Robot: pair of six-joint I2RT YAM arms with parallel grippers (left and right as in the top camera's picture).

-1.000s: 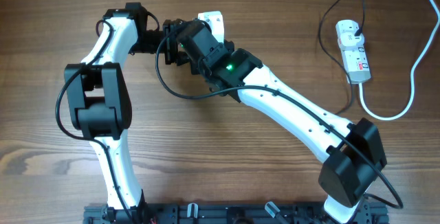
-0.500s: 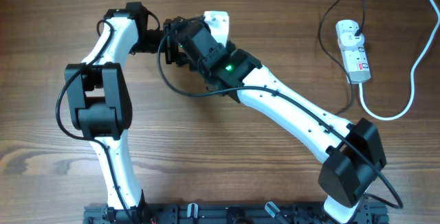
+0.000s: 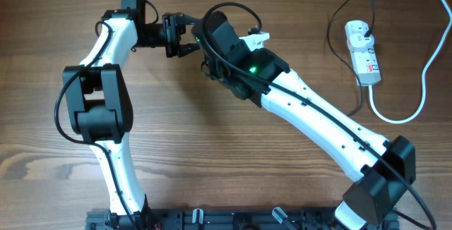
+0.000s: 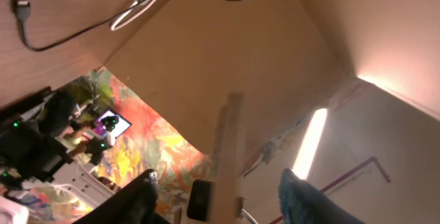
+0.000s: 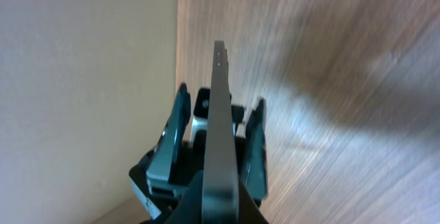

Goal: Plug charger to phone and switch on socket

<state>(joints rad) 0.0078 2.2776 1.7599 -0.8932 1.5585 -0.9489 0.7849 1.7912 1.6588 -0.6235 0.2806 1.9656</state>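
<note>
Overhead, wood-grain table (image 3: 212, 159) carries the socket (image 3: 363, 53) at its far right.

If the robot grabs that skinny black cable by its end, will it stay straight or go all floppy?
Probably floppy: the black cable lies in loose curves on the table, so the rest would likely sag and trail behind. It also looks very thin, so it is probably light and easy to drag sideways.

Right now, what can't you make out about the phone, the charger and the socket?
- The phone: screen and port unseen. It is edge-on in both wrist views, blurred in the left one, and covered overhead by the right arm.
- The charger: it runs under that arm overhead, so the plug tip is unseen there.
- The socket: switch position too small overhead.
</note>
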